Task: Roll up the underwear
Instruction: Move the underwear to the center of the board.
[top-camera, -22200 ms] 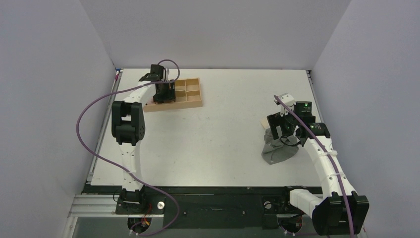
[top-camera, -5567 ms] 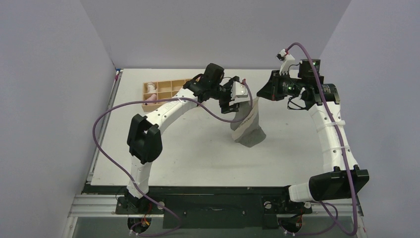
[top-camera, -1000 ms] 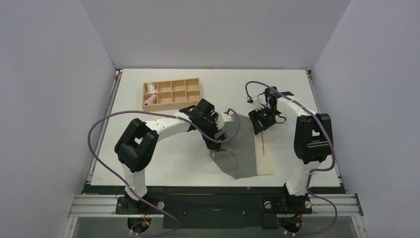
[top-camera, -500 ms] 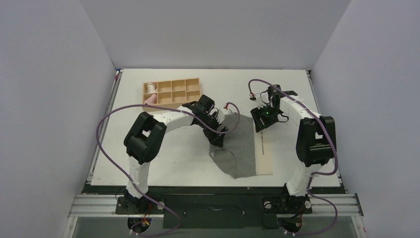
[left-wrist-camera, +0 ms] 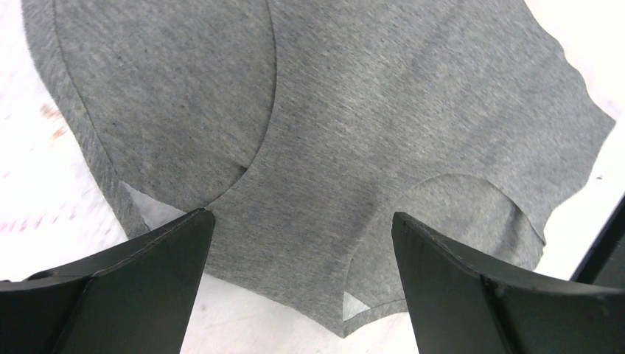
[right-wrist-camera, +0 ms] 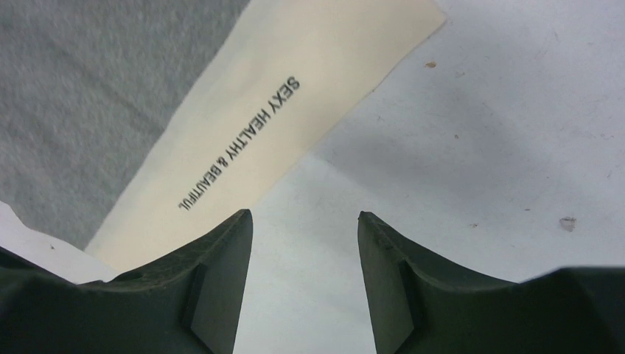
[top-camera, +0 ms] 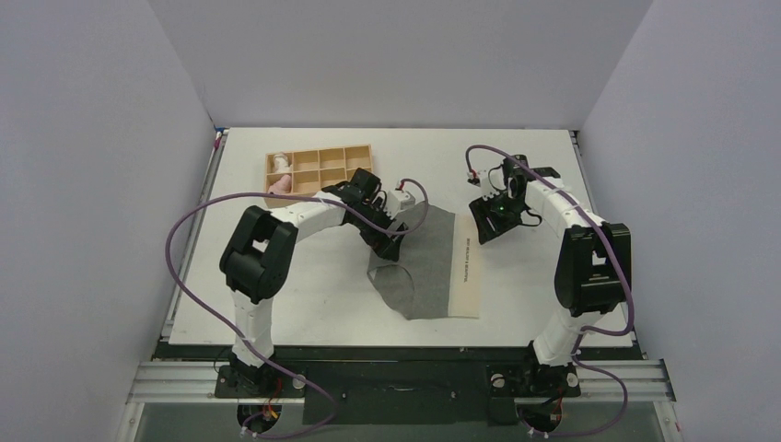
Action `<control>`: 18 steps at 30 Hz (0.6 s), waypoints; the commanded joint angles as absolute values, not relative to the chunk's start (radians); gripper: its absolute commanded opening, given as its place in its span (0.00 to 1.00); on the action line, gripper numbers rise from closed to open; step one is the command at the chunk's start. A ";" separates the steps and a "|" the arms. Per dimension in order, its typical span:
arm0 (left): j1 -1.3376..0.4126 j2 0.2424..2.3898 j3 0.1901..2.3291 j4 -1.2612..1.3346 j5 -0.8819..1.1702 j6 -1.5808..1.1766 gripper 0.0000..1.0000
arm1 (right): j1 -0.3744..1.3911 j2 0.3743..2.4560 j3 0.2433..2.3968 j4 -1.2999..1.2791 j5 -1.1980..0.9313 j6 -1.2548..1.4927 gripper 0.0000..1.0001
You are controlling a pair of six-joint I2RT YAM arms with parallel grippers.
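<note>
The underwear [top-camera: 419, 262] lies spread flat on the middle of the table, dark grey with a pale beige strip [top-camera: 466, 267] along its right edge. My left gripper [top-camera: 388, 239] hangs over the garment's far-left edge. In the left wrist view its jaws [left-wrist-camera: 302, 221] stand wide open above the grey fabric [left-wrist-camera: 332, 110], gripping nothing. My right gripper [top-camera: 486, 225] sits just right of the strip's far end. In the right wrist view it [right-wrist-camera: 304, 214] is open over bare table, and the printed beige strip [right-wrist-camera: 295, 110] lies to its upper left.
A wooden compartment tray [top-camera: 332, 172] stands at the back left, with a pink cloth roll [top-camera: 280, 181] and a white cloth roll [top-camera: 279, 164] in its leftmost cells. Grey walls close in the table [top-camera: 295, 285] on three sides.
The underwear has slid a little to the left on the table. My left gripper moved back and left with it, staying open. The right gripper has barely shifted.
</note>
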State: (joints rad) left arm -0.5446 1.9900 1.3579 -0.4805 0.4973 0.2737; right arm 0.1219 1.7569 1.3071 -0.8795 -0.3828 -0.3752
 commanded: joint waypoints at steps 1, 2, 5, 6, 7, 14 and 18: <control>-0.502 1.949 1.300 -0.524 0.400 0.279 0.91 | 0.143 1.668 1.273 -0.911 -0.407 -0.451 0.51; -0.496 1.942 1.291 -0.522 0.403 0.281 0.91 | 0.151 1.651 1.253 -0.931 -0.424 -0.490 0.51; -0.493 1.895 1.271 -0.519 0.442 0.306 0.93 | 0.179 1.602 1.186 -0.965 -0.440 -0.565 0.51; -0.492 1.882 1.263 -0.516 0.460 0.309 0.94 | 0.200 1.568 1.169 -0.966 -0.434 -0.592 0.51; -0.492 1.860 1.259 -0.516 0.467 0.314 0.96 | 0.215 1.549 1.132 -0.963 -0.431 -0.612 0.51; -0.446 1.771 1.294 -0.573 0.554 0.348 0.97 | 0.445 1.366 0.952 -0.886 -0.300 -0.634 0.51; -0.395 1.713 1.308 -0.633 0.597 0.387 0.97 | 0.562 1.336 0.893 -0.835 -0.248 -0.622 0.50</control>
